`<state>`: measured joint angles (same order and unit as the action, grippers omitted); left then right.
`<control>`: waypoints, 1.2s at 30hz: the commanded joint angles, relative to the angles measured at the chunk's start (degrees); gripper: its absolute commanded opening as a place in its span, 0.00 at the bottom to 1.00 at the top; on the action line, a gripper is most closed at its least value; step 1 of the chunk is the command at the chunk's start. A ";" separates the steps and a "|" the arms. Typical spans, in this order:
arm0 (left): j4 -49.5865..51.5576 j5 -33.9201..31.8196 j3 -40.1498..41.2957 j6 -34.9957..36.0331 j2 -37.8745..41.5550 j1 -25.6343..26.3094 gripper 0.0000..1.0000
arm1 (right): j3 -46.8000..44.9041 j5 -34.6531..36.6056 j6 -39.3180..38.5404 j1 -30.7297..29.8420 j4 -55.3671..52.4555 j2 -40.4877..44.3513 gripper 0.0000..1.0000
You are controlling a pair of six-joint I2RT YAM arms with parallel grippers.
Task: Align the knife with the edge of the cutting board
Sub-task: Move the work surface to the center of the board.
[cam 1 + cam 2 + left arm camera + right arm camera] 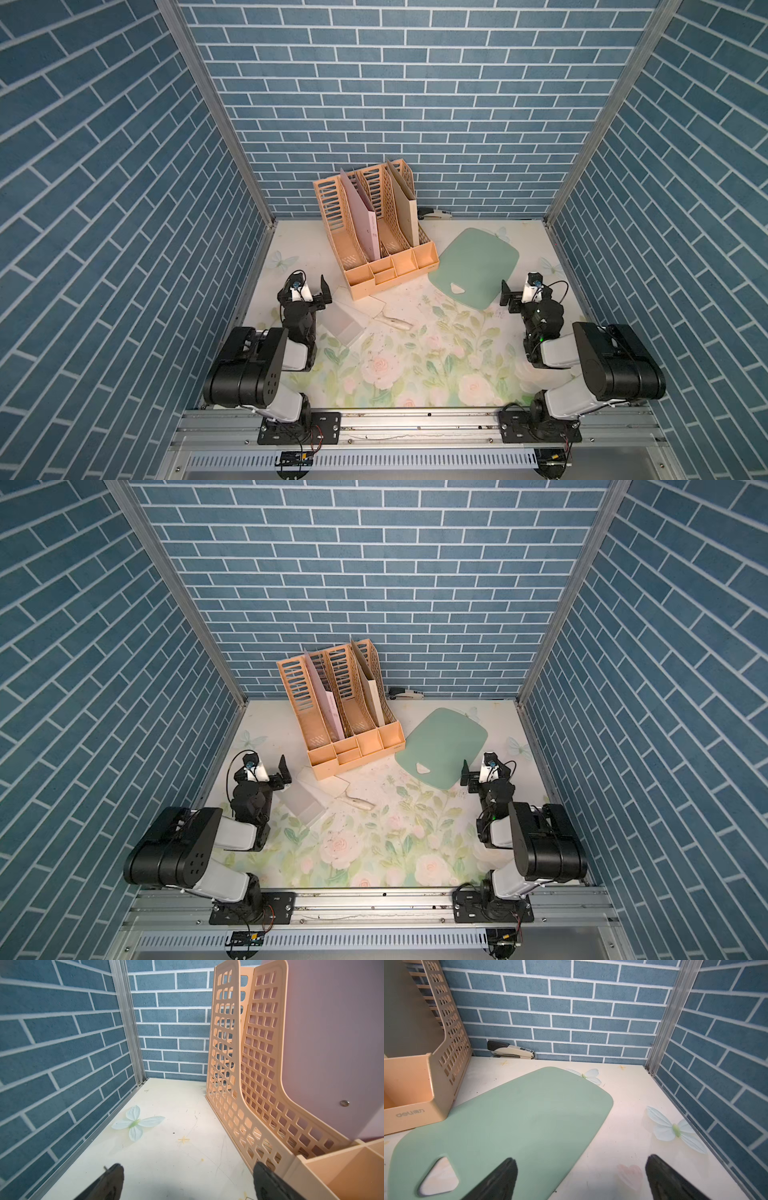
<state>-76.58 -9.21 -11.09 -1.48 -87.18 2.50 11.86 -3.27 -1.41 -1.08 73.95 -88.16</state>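
Note:
The knife (380,309) (343,791) is an off-white cleaver lying flat just in front of the file organizer, its slim handle (397,323) pointing right and toward the front. The pale mint-green cutting board (478,266) (442,746) (519,1122) lies skewed at the back right, its hole end nearest the front. My left gripper (306,289) (262,771) (189,1184) stands open and empty left of the knife, near the organizer's corner. My right gripper (524,291) (484,771) (581,1180) is open and empty over the board's right edge. The left wrist view shows neither knife nor board.
A peach file organizer (374,232) (249,1084) (415,1084) with folders stands at the back middle, touching the board's left corner. A grey translucent packet (340,322) (305,806) lies beside the knife's blade. A stapler (434,214) (510,1050) rests against the back wall. Brick walls close three sides.

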 commanded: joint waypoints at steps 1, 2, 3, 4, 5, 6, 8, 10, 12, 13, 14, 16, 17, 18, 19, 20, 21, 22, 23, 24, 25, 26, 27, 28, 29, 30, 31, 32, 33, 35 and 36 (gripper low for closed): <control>0.11 -0.42 -0.07 0.60 -0.36 0.23 1.00 | 0.62 -0.16 -0.89 -0.13 -0.14 0.19 1.00; 0.11 -0.38 -0.15 0.55 -0.38 0.26 1.00 | 0.62 -0.17 -0.88 -0.07 -0.12 0.23 1.00; 0.12 -0.41 -0.12 0.55 -0.38 0.33 1.00 | 0.62 -0.16 -0.88 -0.10 -0.13 0.20 1.00; 0.13 -0.42 -0.11 0.60 -0.37 0.25 1.00 | 0.62 -0.16 -0.83 -0.08 -0.12 0.19 1.00; 0.11 -0.43 -0.11 0.60 -0.39 0.24 1.00 | 0.62 -0.16 -0.88 -0.10 -0.13 0.19 1.00; 0.08 -0.40 -0.11 0.60 -0.36 0.24 1.00 | 0.62 -0.20 -0.88 -0.07 -0.12 0.25 1.00; 0.09 -0.42 -0.12 0.60 -0.37 0.24 1.00 | 0.62 -0.17 -0.92 -0.06 -0.11 0.22 1.00; 0.11 -0.43 -0.10 0.57 -0.35 0.27 1.00 | 0.62 -0.16 -0.91 -0.06 -0.15 0.19 1.00; 0.12 -0.42 -0.12 0.57 -0.36 0.22 1.00 | 0.60 -0.16 -0.89 -0.07 -0.10 0.20 1.00; 0.14 -0.45 -0.11 0.55 -0.36 0.27 0.99 | 0.62 -0.15 -0.88 -0.05 -0.12 0.24 1.00; 0.11 -0.42 -0.14 0.59 -0.35 0.23 1.00 | 0.62 -0.14 -0.83 -0.10 -0.19 0.26 1.00; 0.11 -0.42 -0.12 0.57 -0.36 0.23 1.00 | 0.62 -0.16 -0.88 -0.11 -0.14 0.21 1.00; 0.09 -0.44 -0.07 0.60 -0.38 0.25 1.00 | 0.62 -0.16 -0.88 -0.06 -0.12 0.25 1.00; 0.11 -0.43 -0.09 0.59 -0.36 0.23 1.00 | 0.62 -0.14 -0.88 -0.11 -0.13 0.24 1.00; 0.10 -0.42 -0.10 0.57 -0.36 0.22 1.00 | 0.62 -0.17 -0.91 -0.09 -0.13 0.25 1.00; 0.11 -0.42 -0.13 0.55 -0.44 0.22 1.00 | 0.62 -0.16 -0.88 -0.14 -0.14 0.21 1.00; 0.11 -0.45 -0.07 0.59 -0.36 0.23 1.00 | 0.62 -0.16 -0.90 -0.06 -0.10 0.24 1.00; 0.10 -0.43 -0.08 0.57 -0.32 0.27 1.00 | 0.62 -0.18 -0.88 -0.05 -0.12 0.30 1.00; 0.11 -0.41 -0.08 0.60 -0.40 0.22 1.00 | 0.62 -0.16 -0.88 -0.07 -0.16 0.25 1.00; 0.10 -0.44 -0.09 0.60 -0.36 0.22 0.99 | 0.62 -0.15 -0.94 -0.06 -0.13 0.26 1.00; 0.07 -0.37 -0.11 0.60 -0.36 0.22 1.00 | 0.62 -0.16 -0.88 -0.14 -0.12 0.22 1.00; 0.04 -0.45 -0.01 0.57 -0.36 0.23 1.00 | 0.62 -0.16 -0.89 -0.11 -0.08 0.23 1.00; -0.06 -0.49 0.10 0.67 -0.28 0.27 1.00 | 0.62 -0.20 -0.86 -0.11 -0.15 0.19 1.00; -0.37 -0.77 0.12 0.64 -0.14 0.31 1.00 | 0.62 -0.12 -0.88 -0.08 -0.10 0.26 1.00; 0.71 -3.30 0.09 0.16 1.16 0.67 0.99 | 0.62 -0.16 -0.92 -0.10 -0.12 0.26 1.00; 3.97 -6.76 0.02 -0.17 4.44 1.45 1.00 | 0.57 -0.07 -0.83 -0.06 -0.09 0.34 1.00; 9.83 -10.48 -1.11 -0.97 8.55 2.23 1.00 | 0.73 0.27 -0.87 -0.21 0.01 0.42 1.00; 16.47 -12.26 -3.02 -2.07 12.61 2.42 0.99 | 2.02 1.82 -0.52 -0.31 -3.42 2.01 1.00; 20.68 -12.97 -4.43 -4.38 16.15 2.42 1.00 | 4.57 4.30 0.32 -0.50 -10.16 4.86 1.00; 29.11 -10.24 -6.76 -8.60 22.68 2.42 1.00 | 12.97 9.81 3.58 -0.69 -30.22 11.36 1.00; 34.09 -7.95 -8.14 -9.99 25.96 2.42 1.00 | 18.15 10.47 4.32 -0.63 -40.30 13.71 1.00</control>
<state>-57.14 -17.10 -15.66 -5.91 -67.75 4.60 19.05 1.10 -0.38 -1.50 55.42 -81.43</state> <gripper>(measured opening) 0.996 0.998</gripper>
